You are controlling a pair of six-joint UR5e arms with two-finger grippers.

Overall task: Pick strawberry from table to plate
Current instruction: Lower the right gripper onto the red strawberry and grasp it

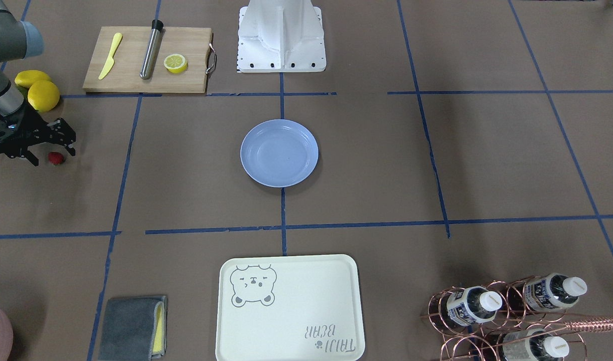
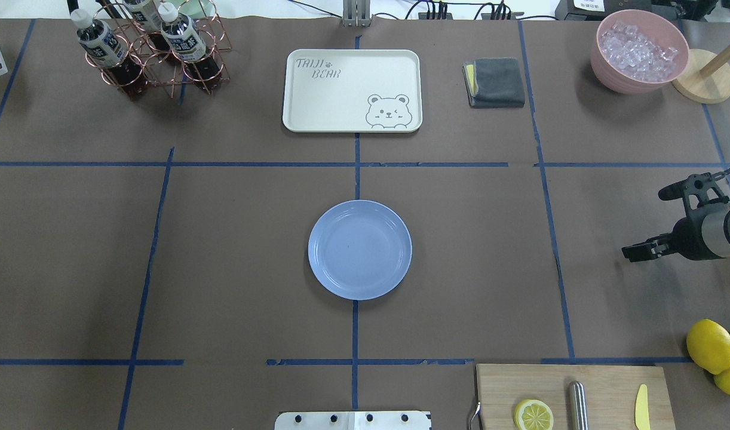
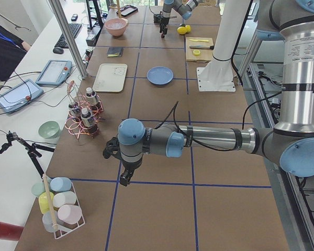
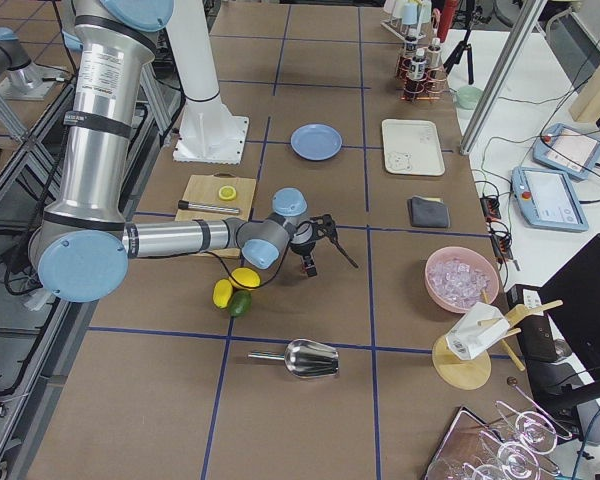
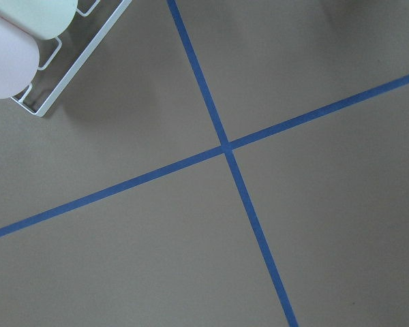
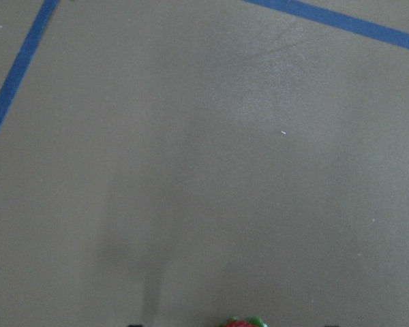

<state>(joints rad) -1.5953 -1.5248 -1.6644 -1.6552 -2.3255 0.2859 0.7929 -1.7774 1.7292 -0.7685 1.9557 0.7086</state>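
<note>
The strawberry [image 1: 56, 158] is a tiny dark-red berry lying on the brown table [image 1: 387, 150] at the far left of the front-facing view, near two lemons. My right gripper [image 1: 53, 154] hangs low over it, open, with one finger on each side of the berry. In the right wrist view only the berry's top [image 6: 242, 322] peeks in at the bottom edge. The light-blue plate [image 1: 279, 153] sits empty at the table's centre, far from the berry. My left gripper [image 3: 123, 175] hovers over bare table at the other end; I cannot tell whether it is open or shut.
Two lemons [image 1: 38, 90] lie just behind the right gripper. A wooden cutting board [image 1: 146, 60] carries a lemon half, a yellow knife and a metal rod. A cream bear tray [image 1: 289, 308], a grey cloth [image 1: 133, 328], a bottle rack [image 1: 507, 316] and an ice bowl [image 2: 638, 51] line the far side.
</note>
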